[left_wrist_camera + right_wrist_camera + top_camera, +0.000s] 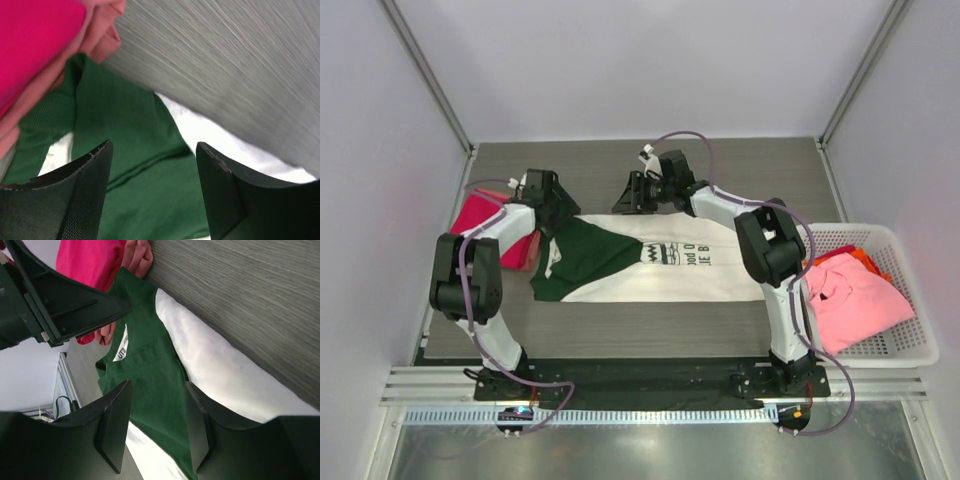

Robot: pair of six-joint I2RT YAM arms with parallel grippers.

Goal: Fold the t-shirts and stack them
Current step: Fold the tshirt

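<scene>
Jaws, two sets, both mine.

1. left gripper [155, 147]: fingers set wide, nothing between them. It hangs over the far left corner of the cream-white t-shirt [720, 265]. A green sleeve [130, 130] lies straight below the gap, with the white body cloth just beyond it.

2. right gripper [156, 385]: fingers parted about halfway, holding nothing that I can see. It hangs over the far edge of the same shirt, close beside my left set. Green cloth shows flat through the gap, and a white label [122, 347] sits at its edge.

3. cream-white t-shirt: flat on the table [740, 170] with its sides folded in, under both sets and running toward my bases. The green sleeve is folded in over its left part. The black zigzag print and lettering lie on the near side of my right set.

4. magenta-red t-shirt [480, 212]: folded, on the table just outside my left set and touching the green sleeve. A salmon-pink cloth [100, 35] lies under it.

5. basket [900, 345]: white lattice, well away to the right of my right set. Contents: a pink t-shirt [855, 295], loosely heaped and filling most of it, and an orange cloth [865, 258] showing at its far side.
</scene>
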